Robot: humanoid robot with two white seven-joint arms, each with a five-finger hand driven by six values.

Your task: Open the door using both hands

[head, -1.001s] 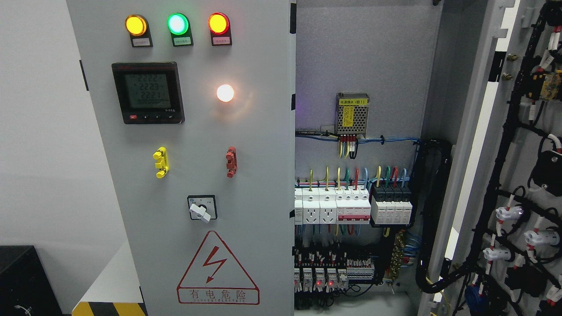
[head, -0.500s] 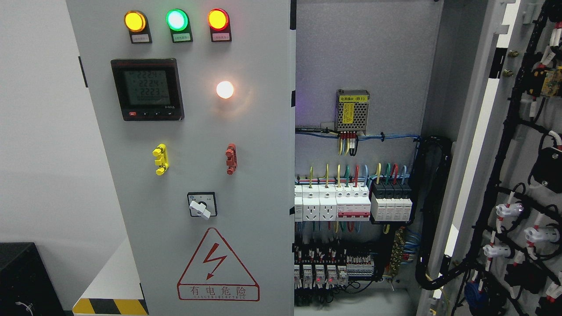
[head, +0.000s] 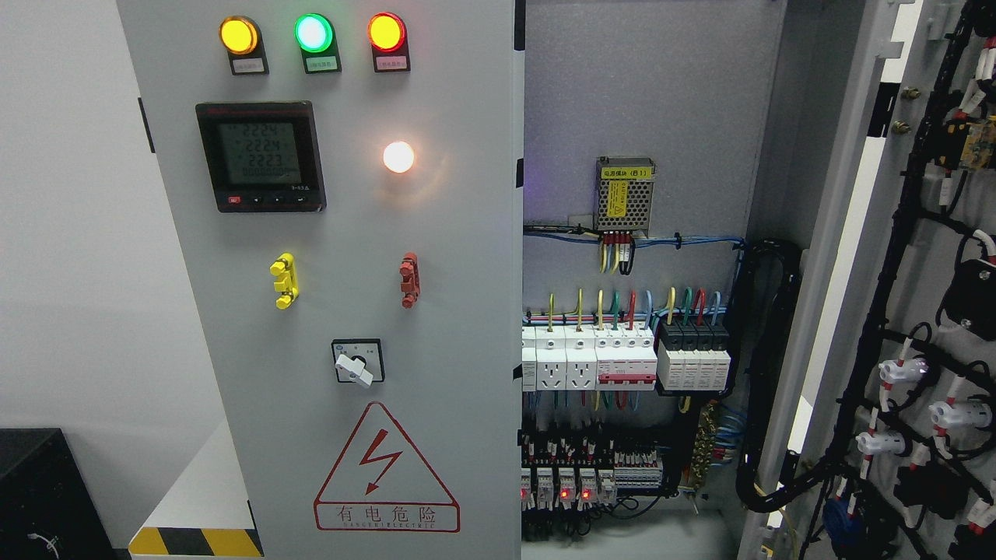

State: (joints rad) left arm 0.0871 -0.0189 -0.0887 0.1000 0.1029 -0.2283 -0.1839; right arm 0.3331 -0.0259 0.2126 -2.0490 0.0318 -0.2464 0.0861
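Right door (head: 926,295) swung wide open, left door (head: 350,295) seemingly closed.

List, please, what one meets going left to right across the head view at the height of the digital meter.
White wall → digital meter → white lamp → power supply inside the cabinet → open right door with its wiring.

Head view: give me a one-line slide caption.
Electrical cabinet with right door swung open onto wiring, left door closed with its lamps lit; no robot hands in view.
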